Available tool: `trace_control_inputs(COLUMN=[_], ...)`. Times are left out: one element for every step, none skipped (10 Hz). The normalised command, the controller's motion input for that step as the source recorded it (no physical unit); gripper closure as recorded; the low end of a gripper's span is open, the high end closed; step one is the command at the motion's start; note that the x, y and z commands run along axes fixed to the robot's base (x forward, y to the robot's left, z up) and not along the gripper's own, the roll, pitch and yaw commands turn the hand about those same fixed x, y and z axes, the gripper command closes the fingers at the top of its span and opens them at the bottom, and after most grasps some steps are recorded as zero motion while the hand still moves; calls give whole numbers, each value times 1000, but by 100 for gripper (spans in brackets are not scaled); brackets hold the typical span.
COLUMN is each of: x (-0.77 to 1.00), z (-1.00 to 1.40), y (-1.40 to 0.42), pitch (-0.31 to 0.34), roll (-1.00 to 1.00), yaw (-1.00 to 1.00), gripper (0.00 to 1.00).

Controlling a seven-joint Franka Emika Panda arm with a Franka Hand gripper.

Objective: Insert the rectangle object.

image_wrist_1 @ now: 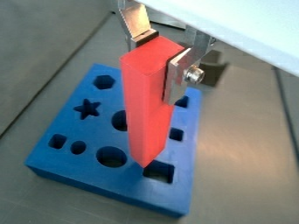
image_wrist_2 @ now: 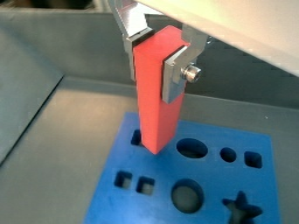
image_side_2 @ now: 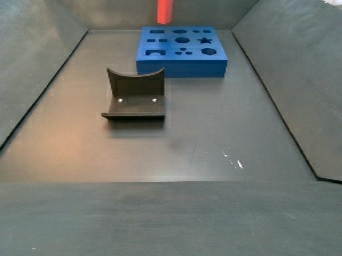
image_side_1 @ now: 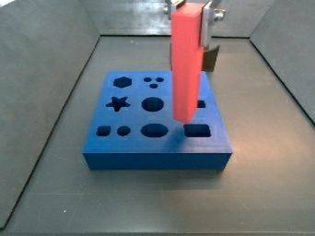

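My gripper (image_wrist_1: 160, 57) is shut on the upper end of the rectangle object (image_wrist_1: 146, 105), a long red-pink bar that hangs upright between the silver fingers (image_wrist_1: 177, 74). It also shows in a wrist view (image_wrist_2: 156, 96). In a side view the bar (image_side_1: 186, 64) stands over the blue block (image_side_1: 129, 138), and its lower end is just above the rectangular hole (image_side_1: 197, 132) near the block's corner. I cannot tell whether the tip touches the block. The gripper (image_side_1: 197, 17) is at the top of that view. In a side view only the bar's tip (image_side_2: 164, 10) shows above the block (image_side_2: 181, 48).
The blue block has several shaped holes, among them a star (image_wrist_1: 86, 108) and a round one (image_wrist_1: 111, 158). The dark fixture (image_side_2: 134, 95) stands on the floor apart from the block, and shows behind the bar (image_side_1: 213, 60). Grey sloping walls (image_side_2: 40, 80) enclose the floor.
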Motion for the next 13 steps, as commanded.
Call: trace_control_inputs(x=[509,546,574,257,0,0,0,0,0,0,0,0,0], z=[0,0,-111,-180,-129,-123,-114,-94,-83,-80,-83,-89,-117], y=[-271,-260,-231,-143,-46,0,0,0,0,0,0,0,0], pitch=[0,0,0,0,0,0,0,0,0,0,0,0,0], roll=[41,79,143,179,149,153,151,147,143,144,144,146,160], yaw=[-540,-514,-497,-723,-974,-1000,-1000,-1000,-1000,-1000,-1000,-1000,-994], gripper=[100,100,100,100,100,100,100,100,100,100,100,100,100])
